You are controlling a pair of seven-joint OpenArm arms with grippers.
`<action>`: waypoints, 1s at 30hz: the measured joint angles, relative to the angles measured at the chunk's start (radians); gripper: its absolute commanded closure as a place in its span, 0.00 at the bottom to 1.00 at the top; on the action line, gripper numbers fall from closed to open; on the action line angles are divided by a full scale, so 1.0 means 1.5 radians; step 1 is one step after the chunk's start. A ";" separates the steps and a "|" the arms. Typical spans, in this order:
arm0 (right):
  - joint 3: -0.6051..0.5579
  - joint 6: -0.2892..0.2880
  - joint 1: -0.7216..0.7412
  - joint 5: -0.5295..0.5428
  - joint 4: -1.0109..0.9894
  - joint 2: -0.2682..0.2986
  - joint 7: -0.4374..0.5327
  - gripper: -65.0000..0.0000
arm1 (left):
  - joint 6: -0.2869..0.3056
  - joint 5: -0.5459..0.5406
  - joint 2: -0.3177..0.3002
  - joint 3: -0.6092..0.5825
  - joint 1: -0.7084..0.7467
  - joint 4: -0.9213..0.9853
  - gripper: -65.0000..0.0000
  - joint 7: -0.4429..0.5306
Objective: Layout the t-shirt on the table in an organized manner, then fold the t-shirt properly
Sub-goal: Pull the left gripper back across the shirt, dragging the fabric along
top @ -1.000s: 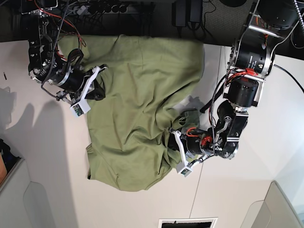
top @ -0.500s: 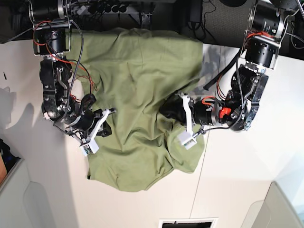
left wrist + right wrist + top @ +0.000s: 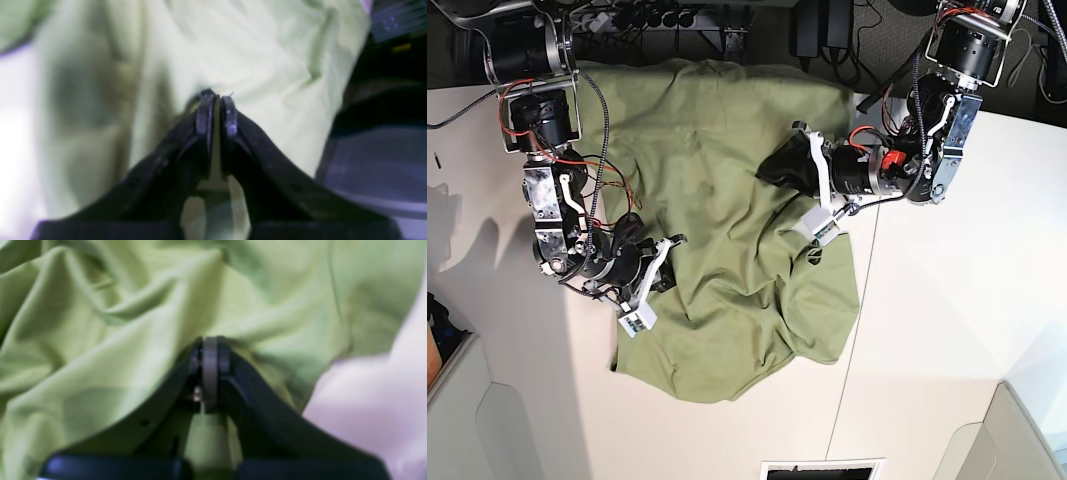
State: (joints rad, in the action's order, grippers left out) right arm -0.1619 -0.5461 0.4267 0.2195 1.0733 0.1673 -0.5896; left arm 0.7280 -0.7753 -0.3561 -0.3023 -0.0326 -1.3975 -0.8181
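The olive-green t-shirt [image 3: 717,130] lies rumpled on the white table [image 3: 947,300], reaching from the back edge to the front middle. In the base view my left gripper [image 3: 767,175] sits over the shirt's right upper part. In the left wrist view its jaws [image 3: 216,100] are pinched together on a fold of the t-shirt [image 3: 267,50]. My right gripper [image 3: 665,272] is at the shirt's left side. In the right wrist view it [image 3: 210,343] is shut on the t-shirt [image 3: 116,340], with creases running out from its tips.
Dark cables and power strips [image 3: 657,15] run along the table's back edge. Grey bins stand at the front left [image 3: 457,420] and front right [image 3: 1017,430]. A slot [image 3: 822,470] is set in the front edge. Bare table [image 3: 383,400] lies beside the right gripper.
My left gripper has moved toward the back of the table, drawing the cloth with it and opening out the shirt's right lower part. My right gripper has moved toward the front along the left side.
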 measured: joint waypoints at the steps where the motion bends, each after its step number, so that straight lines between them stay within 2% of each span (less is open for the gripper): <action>1: -0.014 -0.005 0.000 0.014 0.000 0.008 0.001 1.00 | 0.003 0.006 0.001 0.000 -0.010 0.013 0.91 0.007; 6: -0.050 -0.006 -0.013 0.102 0.011 0.049 -0.038 1.00 | 0.012 0.069 0.005 -0.001 -0.096 0.093 0.91 0.027; 10: -0.049 -0.005 -0.070 0.141 0.064 0.068 -0.049 1.00 | 0.007 0.113 0.004 0.001 -0.173 0.186 0.91 0.067; 14: -0.048 -0.002 -0.152 0.160 0.159 0.077 -0.061 1.00 | 0.001 0.158 0.008 0.001 -0.245 0.268 0.91 0.098; 21: -0.052 -0.005 -0.268 0.159 0.315 0.071 -0.087 1.00 | -0.020 0.204 0.065 -0.017 -0.329 0.334 0.91 0.086; 23: -0.052 0.006 -0.274 0.146 0.342 0.071 -0.101 1.00 | -0.021 0.179 0.069 -0.045 -0.343 0.334 0.91 0.046; 26: -0.029 0.016 -0.263 0.114 0.359 0.071 -0.101 1.00 | -0.021 0.096 0.060 -0.078 -0.363 0.323 0.91 -0.056; 30: 0.023 0.023 -0.220 0.083 0.360 0.073 -0.077 1.00 | -0.024 -0.021 0.011 -0.081 -0.357 0.248 0.91 -0.105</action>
State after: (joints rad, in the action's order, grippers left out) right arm -0.1268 -0.5121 0.0967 0.3447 1.6127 0.2775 -0.7055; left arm 0.6926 -0.8070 -0.3389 -0.4240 -0.5686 -1.0260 -0.9752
